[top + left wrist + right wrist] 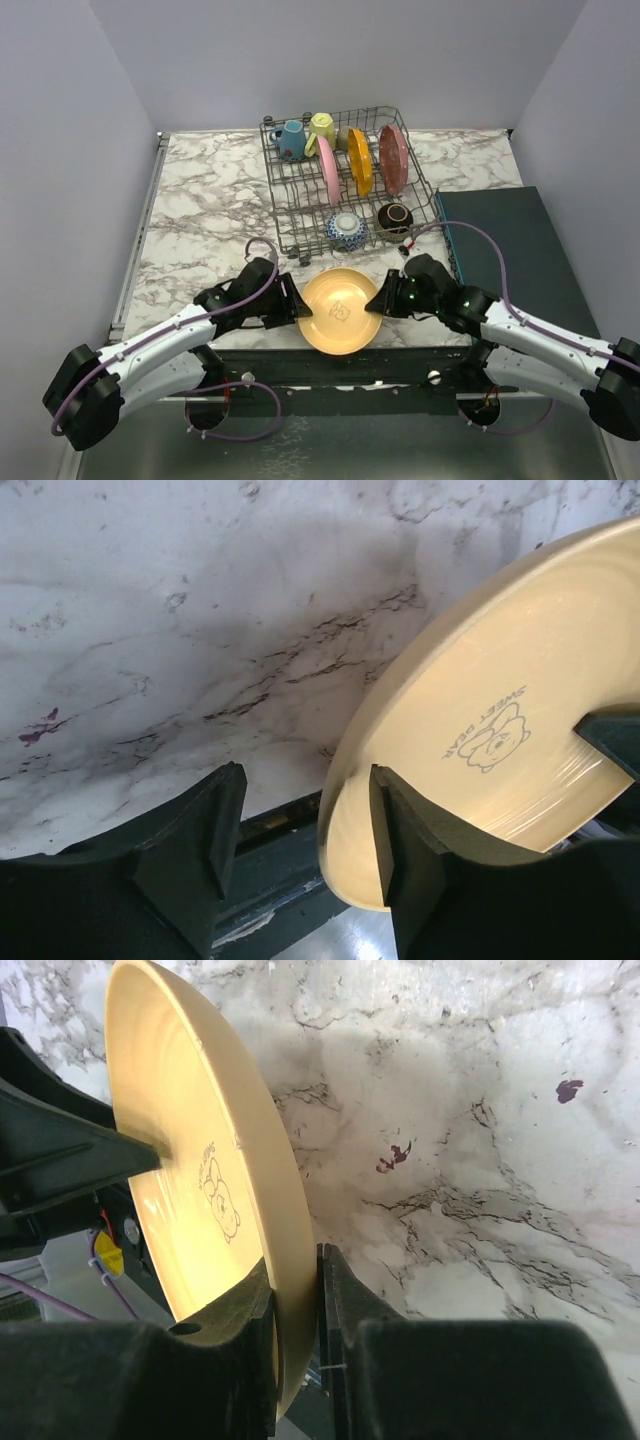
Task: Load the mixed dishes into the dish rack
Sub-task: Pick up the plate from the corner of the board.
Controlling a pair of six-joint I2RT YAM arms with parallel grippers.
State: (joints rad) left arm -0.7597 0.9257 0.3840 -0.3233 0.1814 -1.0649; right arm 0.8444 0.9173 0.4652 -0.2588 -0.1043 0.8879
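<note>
1. Yellow plate [340, 325] lies at the desk's [200, 220] near edge, about mid-way betw. the two arms, face up w/ a small bear print in the centre. Its near rim reaches past the desk edge. I can't tell if it rests on the marble or hangs just above it.
2. R claw [377, 303]: narrow, pinched on the plate's right rim. On the R wrist cam I see one finger [235, 1330] on the printed face and the other on the back, w/ the rim tight betw. them.
3. L claw [302, 310]: wide, at the plate's left rim, not gripping. On the L wrist cam the rim sits in the gap, close to the finger [420, 880] on the printed side. I can't tell if they touch. The other finger [190, 830] stands apart from the rim, w/ marble showing betw.
4. Rack [292, 200] stands just beyond the plate and runs from mid-desk to the far edge.
5. Rack's far-left corner: blue mug [292, 140], w/ a pale yellow mug [322, 127] just beside it.
6. Rack's middle: three plates upright on edge in the tines, side by side. L to R they are pink [329, 170], orange [359, 162] and red [393, 158].
7. Rack's near-right part: patterned bowl [347, 229] and brown bowl [394, 217], near each other.
8. Dark box [510, 260] lies along the desk's right edge, just beside the rack.
</note>
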